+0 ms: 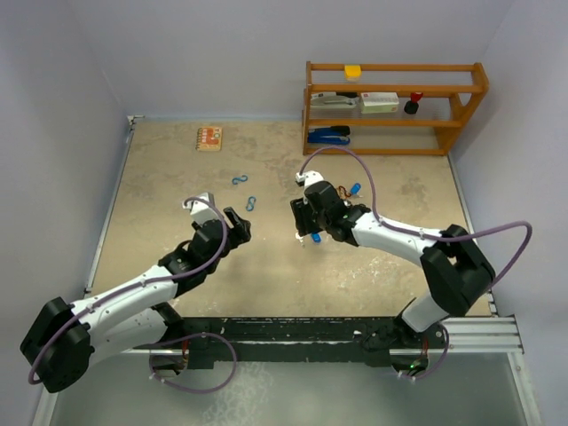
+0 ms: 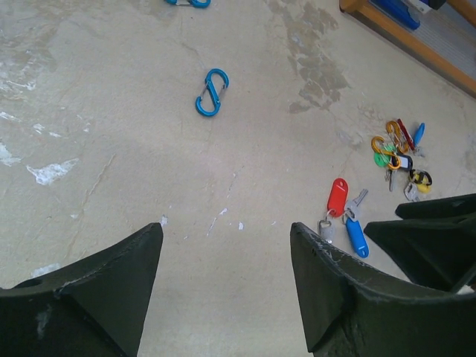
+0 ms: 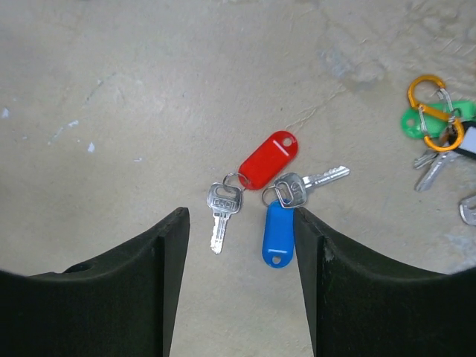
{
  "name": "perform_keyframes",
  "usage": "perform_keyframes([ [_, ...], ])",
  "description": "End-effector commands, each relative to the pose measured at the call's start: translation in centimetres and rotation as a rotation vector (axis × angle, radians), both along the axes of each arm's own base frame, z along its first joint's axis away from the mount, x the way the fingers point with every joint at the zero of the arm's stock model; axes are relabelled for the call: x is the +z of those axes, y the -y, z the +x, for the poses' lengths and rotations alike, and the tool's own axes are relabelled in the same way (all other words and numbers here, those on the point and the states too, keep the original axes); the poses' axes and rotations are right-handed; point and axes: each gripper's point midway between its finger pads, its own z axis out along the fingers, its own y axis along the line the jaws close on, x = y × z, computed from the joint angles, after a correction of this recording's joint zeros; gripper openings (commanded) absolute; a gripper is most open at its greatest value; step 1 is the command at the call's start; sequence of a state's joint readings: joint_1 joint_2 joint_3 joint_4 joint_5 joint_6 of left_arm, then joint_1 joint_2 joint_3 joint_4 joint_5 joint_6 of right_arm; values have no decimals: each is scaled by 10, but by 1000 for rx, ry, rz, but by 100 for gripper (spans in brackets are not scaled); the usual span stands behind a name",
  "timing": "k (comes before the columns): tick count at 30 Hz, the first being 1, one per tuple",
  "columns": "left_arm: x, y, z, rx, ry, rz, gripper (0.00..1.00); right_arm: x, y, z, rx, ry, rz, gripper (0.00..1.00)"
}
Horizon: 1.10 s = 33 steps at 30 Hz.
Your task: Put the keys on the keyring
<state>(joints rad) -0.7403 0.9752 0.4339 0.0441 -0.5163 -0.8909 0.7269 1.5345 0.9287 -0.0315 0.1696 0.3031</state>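
Note:
Two silver keys lie on the table between my right gripper's [image 3: 239, 223] open fingers: one on a red tag [image 3: 269, 159] and one on a blue tag [image 3: 277, 232]. The blue tag lies below the right finger. They also show in the left wrist view [image 2: 337, 197] and the top view [image 1: 316, 238]. A second cluster of keys with a green tag and orange S-clip [image 3: 428, 111] lies to the right, also seen in the left wrist view [image 2: 398, 152]. My left gripper [image 2: 227, 238] is open and empty over bare table, left of the keys.
Two blue S-clips [image 1: 239, 179] [image 1: 251, 202] lie behind the grippers; both show in the left wrist view [image 2: 212, 92]. A wooden shelf [image 1: 390, 106] with office items stands at the back right. A small orange card [image 1: 209, 138] lies at the back left.

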Motion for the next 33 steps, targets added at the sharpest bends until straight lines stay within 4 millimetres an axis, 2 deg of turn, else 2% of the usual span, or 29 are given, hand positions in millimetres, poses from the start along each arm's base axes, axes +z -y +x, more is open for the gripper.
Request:
perform_keyframes([
  [1, 28, -4, 7, 57, 62, -53, 68, -12, -10, -6, 5, -42, 8, 60],
  [11, 24, -6, 9, 74, 54, -44, 69, -24, -32, -6, -23, -65, -5, 55],
  [14, 25, -5, 9, 70, 53, -44, 69, -27, -27, -3, -57, -59, -36, 54],
  [25, 23, -7, 8, 68, 51, -31, 69, -18, -9, -6, -132, -52, -54, 50],
  [33, 25, -9, 7, 70, 54, -28, 69, -17, 15, -11, -149, -38, -98, 58],
])
